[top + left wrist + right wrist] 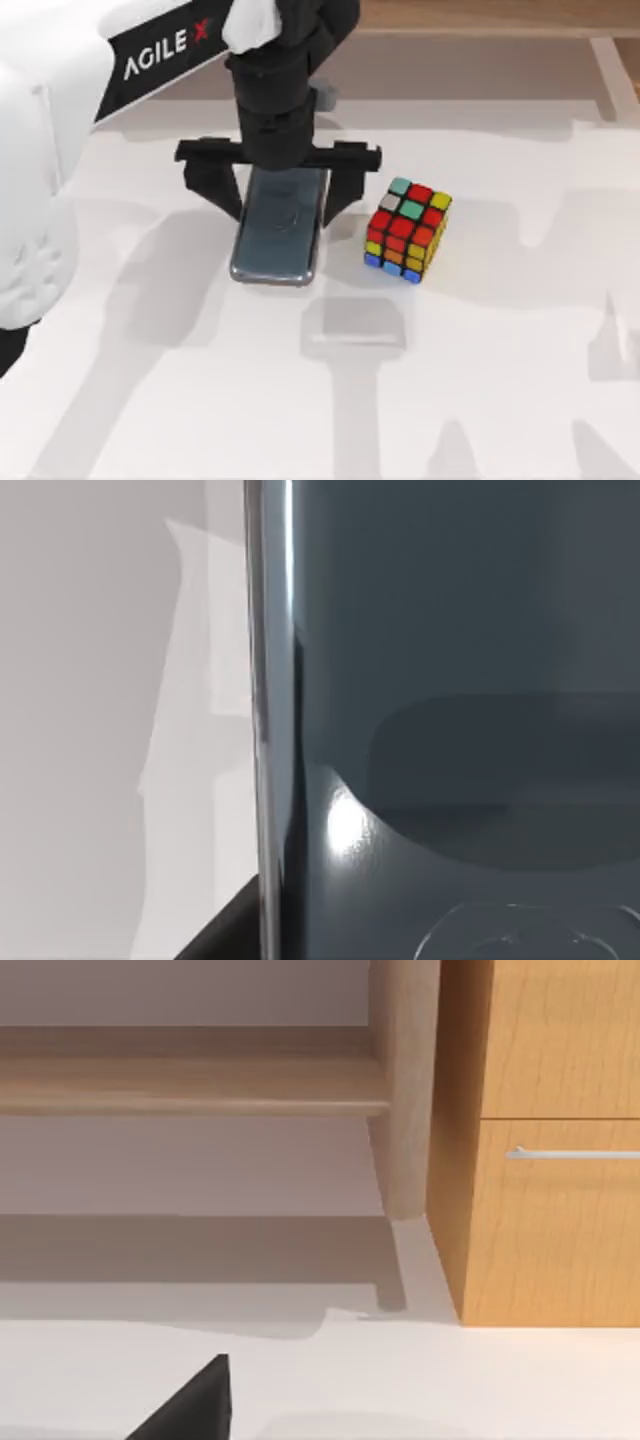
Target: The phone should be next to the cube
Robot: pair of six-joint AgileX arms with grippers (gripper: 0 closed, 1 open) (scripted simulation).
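A white table [480, 400] carries soft grey shadows. Beyond it stand a wooden cabinet [550, 1160] with a metal handle [575, 1153] and a pale post [405, 1090].

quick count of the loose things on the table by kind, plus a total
phone: 1
cube: 1
total: 2

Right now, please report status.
Left gripper closed on the phone. Phone left of the cube, small gap. Nothing between.
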